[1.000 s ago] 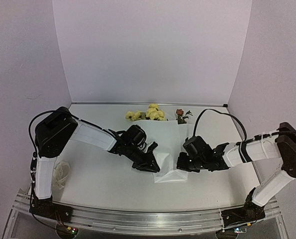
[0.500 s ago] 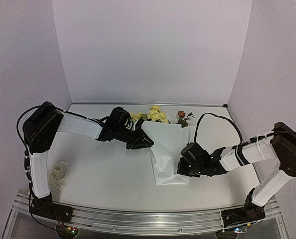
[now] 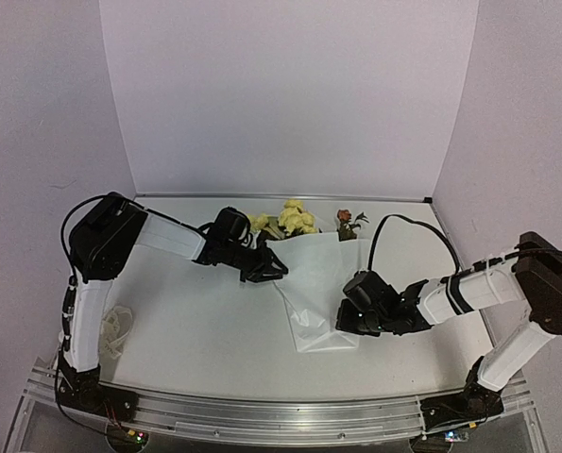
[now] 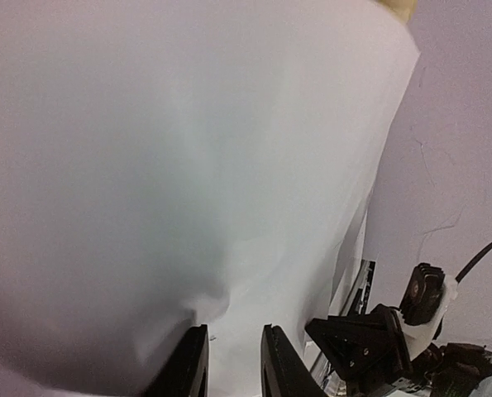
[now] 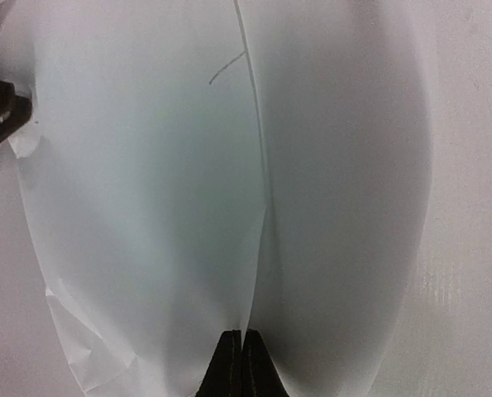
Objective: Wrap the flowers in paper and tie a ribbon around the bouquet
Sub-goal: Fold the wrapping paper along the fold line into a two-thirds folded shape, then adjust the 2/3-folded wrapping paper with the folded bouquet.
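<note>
Wht paper [image 3: 320, 276], pale-yel. flowers [image 3: 295, 219], cream ribbon [image 3: 113, 330]

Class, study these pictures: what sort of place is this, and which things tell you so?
Probably a robotics lab test cell. A left arm and a right arm stand on a metal rail at the edge of a white table, plain walls box it in, and the props are flowers and paper.

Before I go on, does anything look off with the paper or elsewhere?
The paper is crumpled at one near corner, shown lower left in the right wrist view. The ribbon lies in a loose heap beside the left arm's base, well apart from the flowers. Nothing else stands out.
</note>
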